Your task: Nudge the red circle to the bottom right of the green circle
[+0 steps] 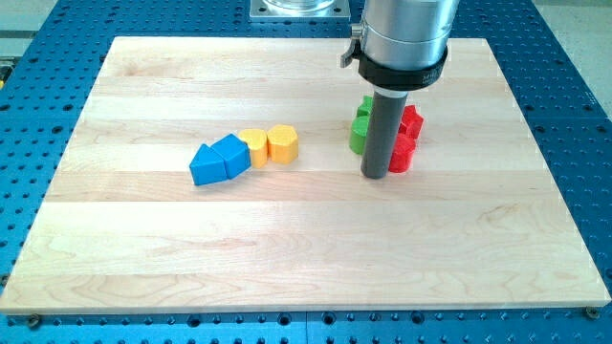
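Observation:
My tip (375,175) rests on the board right of centre. The rod stands in front of a cluster of green and red blocks and hides their middle. Two green blocks (359,137) show at the rod's left, one above the other; the upper one's shape cannot be made out. Two red blocks show at its right, an upper one (412,122) and a lower one (401,158) that touches the rod near the tip. The lower red one is the red circle and the lower green one is the green circle.
A row of touching blocks lies left of centre: a blue triangle (203,165), a blue pentagon-like block (231,155), a yellow block (254,146) and a yellow rounded block (282,142). The wooden board (287,258) sits on a blue perforated table.

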